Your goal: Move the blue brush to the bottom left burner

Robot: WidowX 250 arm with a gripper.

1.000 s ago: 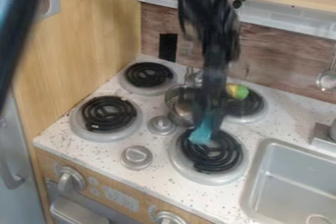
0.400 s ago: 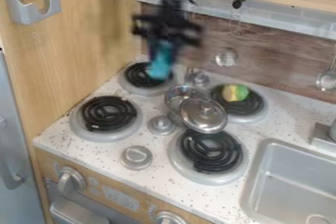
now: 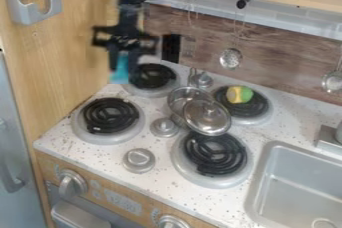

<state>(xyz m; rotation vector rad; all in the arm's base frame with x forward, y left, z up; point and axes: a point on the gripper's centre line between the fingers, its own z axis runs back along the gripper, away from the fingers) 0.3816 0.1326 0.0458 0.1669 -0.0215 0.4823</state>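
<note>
The black gripper [image 3: 124, 64] hangs at the upper left, in front of the wooden side panel and the left edge of the back left burner. It is shut on the blue brush [image 3: 120, 72], whose blue end points down, held up in the air. Lower in the view, the bottom left burner [image 3: 110, 116] with its black coil has nothing on it.
A metal pot [image 3: 179, 97] and its lid [image 3: 207, 117] lie mid-stove. A yellow-green toy [image 3: 239, 94] rests on the back right burner. The front right burner [image 3: 214, 154] and the sink [image 3: 300, 187] are at the right. Ladles hang behind.
The gripper has gone from above the front right burner up and across to the left, carrying the blue brush with it. Pot and lid, earlier partly behind the arm, are now in plain view.
</note>
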